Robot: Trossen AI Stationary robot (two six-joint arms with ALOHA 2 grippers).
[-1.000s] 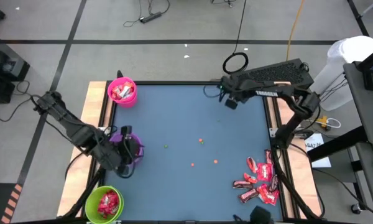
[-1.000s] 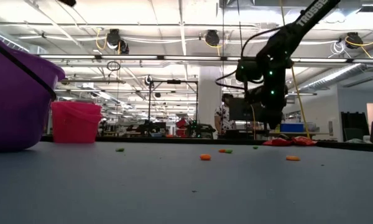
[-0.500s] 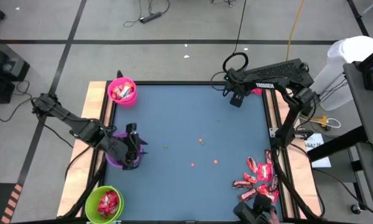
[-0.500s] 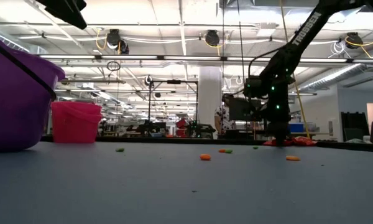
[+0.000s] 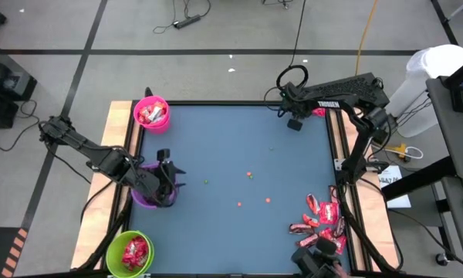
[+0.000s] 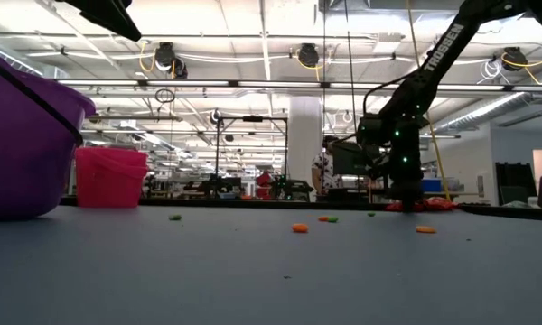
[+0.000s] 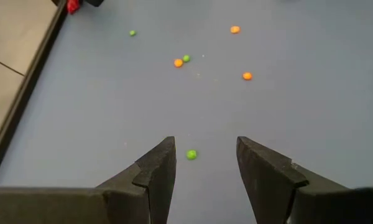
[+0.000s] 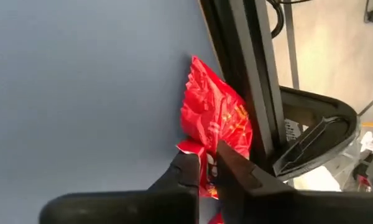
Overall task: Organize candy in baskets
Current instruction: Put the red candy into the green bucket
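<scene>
Two red candies lie in the table's far right corner [image 5: 318, 113], beside the dark edge rail. My right gripper [image 8: 205, 163] is down on one and shut on its wrapper, also seen in the low view [image 6: 406, 200]. More candy [image 5: 322, 220] lies piled at the near right. The pink basket [image 5: 152, 113] at the far left and the green basket [image 5: 129, 253] at the near left hold candy. My left gripper [image 7: 205, 152] hangs open with nothing in it, just right of the purple basket [image 5: 148, 193]. My right gripper pinches one red candy's crinkled wrapper end [image 8: 202, 149] between its two fingers. The fingers slant down onto it from above. The rest of the candy lies on the table against the edge rail.
Tiny orange and green specks [image 5: 249, 175] dot the middle of the blue table. A dark rail [image 8: 236, 68] borders the table beside the held candy. In the low view the purple basket [image 6: 27, 144] looms at left, with the pink basket [image 6: 108, 176] behind it.
My right gripper has gone down and toward the table's far right corner, ending low on a red candy there. My left gripper has shifted a little toward the table's right, beside the purple basket.
</scene>
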